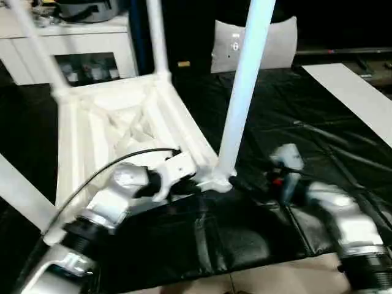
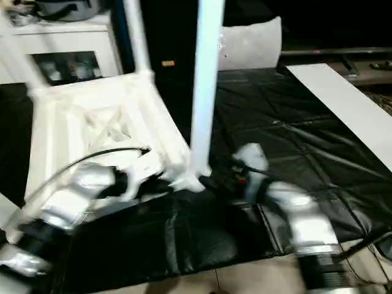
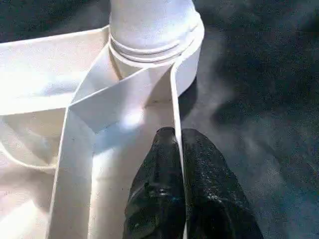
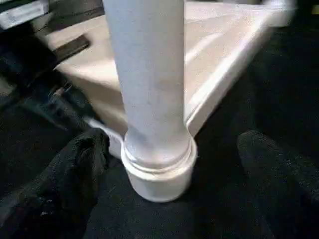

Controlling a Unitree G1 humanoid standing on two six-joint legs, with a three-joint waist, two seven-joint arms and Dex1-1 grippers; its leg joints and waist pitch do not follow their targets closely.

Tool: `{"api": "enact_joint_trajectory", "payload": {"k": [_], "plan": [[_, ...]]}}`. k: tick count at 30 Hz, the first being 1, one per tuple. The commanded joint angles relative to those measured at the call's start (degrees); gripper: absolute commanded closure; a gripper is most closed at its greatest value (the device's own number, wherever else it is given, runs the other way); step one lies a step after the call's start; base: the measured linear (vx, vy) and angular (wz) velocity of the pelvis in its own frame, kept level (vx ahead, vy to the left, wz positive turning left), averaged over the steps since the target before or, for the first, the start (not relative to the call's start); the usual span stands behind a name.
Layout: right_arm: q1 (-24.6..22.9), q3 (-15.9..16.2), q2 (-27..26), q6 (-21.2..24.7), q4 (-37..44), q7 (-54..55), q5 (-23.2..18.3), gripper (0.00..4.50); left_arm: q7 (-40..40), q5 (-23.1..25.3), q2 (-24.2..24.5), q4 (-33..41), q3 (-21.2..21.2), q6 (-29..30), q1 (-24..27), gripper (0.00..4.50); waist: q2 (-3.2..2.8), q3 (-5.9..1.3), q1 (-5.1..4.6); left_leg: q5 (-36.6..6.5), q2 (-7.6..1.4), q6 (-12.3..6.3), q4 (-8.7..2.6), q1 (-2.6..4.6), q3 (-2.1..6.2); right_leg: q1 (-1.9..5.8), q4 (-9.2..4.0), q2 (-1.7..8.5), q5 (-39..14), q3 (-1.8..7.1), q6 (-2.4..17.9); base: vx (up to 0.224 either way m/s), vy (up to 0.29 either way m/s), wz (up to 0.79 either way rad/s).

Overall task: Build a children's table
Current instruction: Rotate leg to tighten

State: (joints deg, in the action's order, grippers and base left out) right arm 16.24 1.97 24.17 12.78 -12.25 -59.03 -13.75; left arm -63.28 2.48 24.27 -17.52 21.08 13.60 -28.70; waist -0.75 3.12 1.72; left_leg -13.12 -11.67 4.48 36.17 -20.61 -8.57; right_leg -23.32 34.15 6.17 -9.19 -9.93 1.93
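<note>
The children's table lies upside down on a black mat, its ribbed white top [image 1: 116,122] facing up. Four legs [image 1: 156,37] stand in its corner sockets, and the nearest leg [image 1: 245,86] rises from the front right socket [image 1: 215,181]. My left gripper [image 3: 180,199] is shut on the top's thin rim wall just beside that socket, one black finger [image 3: 157,189] on each side of the wall. My right gripper [image 4: 174,144] is open around the base of the nearest leg, and its fingers [image 4: 65,184] stand apart from the leg on both sides.
A white cabinet with glass doors [image 1: 73,43] stands at the back left. A white cushion-like thing [image 1: 275,43] lies behind the mat, and a long white board [image 1: 355,92] lies at the right. The black mat [image 1: 245,245] ends at a pale floor near the front edge.
</note>
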Motion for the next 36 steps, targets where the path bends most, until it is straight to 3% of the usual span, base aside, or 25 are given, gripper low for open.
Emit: {"api": "enact_joint_trajectory", "payload": {"k": [1,2,3,4,12,13,17,19,33,36], "plan": [[1.5,1.7,1.2,-2.6,-1.4,-6.4,-1.1,0.05,-6.2,-0.5,0.4,2.0,3.2,-4.5,-0.3,4.5,0.77,-3.59,0.2,-9.8,-1.88,-4.23,-4.74,0.4,-0.22,3.38,-5.37,3.49,-23.6,4.19,6.2,0.0,0.0,0.0],[1.5,1.7,1.4,-2.6,-1.4,-6.8,-1.3,0.05,-6.4,-0.5,0.4,2.0,3.3,-4.7,-0.4,4.5,0.77,-3.59,0.2,-9.8,-1.88,-4.23,-4.74,0.4,-0.22,3.38,-5.37,3.49,-23.6,4.19,6.2,0.0,0.0,0.0],[1.8,2.3,2.3,-1.9,-1.7,-10.1,-2.3,0.05,-7.3,-0.3,0.8,1.6,3.8,-6.2,-0.4,4.5,0.75,-3.58,0.53,-10.9,-2.04,-3.87,-4.86,1.0,-0.3,3.1,-5.21,3.39,-22.9,4.47,7.1,0.0,0.0,0.0],[1.8,2.3,2.3,-1.9,-1.7,-10.1,-2.3,0.05,-7.3,-0.3,0.8,1.6,3.8,-6.2,-0.4,4.5,0.87,-3.62,0.69,-10.9,-2.18,-3.78,-5.0,1.06,-0.37,3.1,-4.99,3.23,-21.9,4.62,7.6,0.0,0.0,0.0],[4.8,6.5,4.1,-1.3,-5.1,-17.9,-1.7,0.79,-13.7,-1.9,2.0,0.9,5.8,-10.1,-1.1,4.5,1.21,-4.01,1.33,-8.5,-2.17,-3.53,-5.08,0.72,-0.93,3.3,-3.82,3.25,-17.0,5.61,9.9,0.0,0.0,0.0],[5.2,6.8,4.1,-1.3,-5.7,-18.8,-1.7,0.86,-14.4,-2.0,2.0,0.9,6.0,-10.6,-1.2,4.5,1.47,-4.01,1.35,-8.1,-2.18,-3.65,-5.07,0.67,-0.98,3.33,-3.78,3.25,-16.5,5.64,10.0,0.0,0.0,0.0],[5.7,7.6,4.3,-1.0,-6.2,-20.5,-2.0,1.17,-15.5,-1.9,2.2,1.1,6.8,-11.3,-1.2,4.5,1.5,-3.96,1.6,-7.9,-2.17,-3.66,-4.95,0.7,-1.08,3.24,-3.74,3.27,-17.2,5.78,10.1,0.0,0.0,0.0],[5.9,7.9,4.5,-1.5,-6.6,-21.3,-2.0,1.33,-15.9,-1.7,2.2,0.9,7.1,-11.7,-1.3,4.5,1.79,-4.02,1.64,-7.2,-2.19,-3.72,-4.96,0.46,-1.02,3.43,-3.51,3.25,-16.7,5.8,10.1,0.0,0.0,0.0],[6.1,9.0,4.7,-0.9,-6.2,-24.6,-2.9,2.45,-16.1,-1.6,2.2,-1.3,6.4,-12.8,-2.4,4.5,1.82,-3.92,1.59,-7.7,-2.16,-3.33,-5.0,0.44,-0.96,3.4,-3.84,3.19,-19.3,5.72,9.1,0.0,0.0,0.0],[5.0,8.9,4.1,1.0,-4.3,-24.8,-4.4,2.53,-15.4,-1.6,2.2,-1.0,5.9,-11.6,-2.2,4.5,1.84,-3.91,1.57,-7.6,-2.22,-3.35,-5.03,0.38,-0.91,3.45,-3.77,3.23,-19.1,5.72,9.2,0.0,0.0,0.0]]}}
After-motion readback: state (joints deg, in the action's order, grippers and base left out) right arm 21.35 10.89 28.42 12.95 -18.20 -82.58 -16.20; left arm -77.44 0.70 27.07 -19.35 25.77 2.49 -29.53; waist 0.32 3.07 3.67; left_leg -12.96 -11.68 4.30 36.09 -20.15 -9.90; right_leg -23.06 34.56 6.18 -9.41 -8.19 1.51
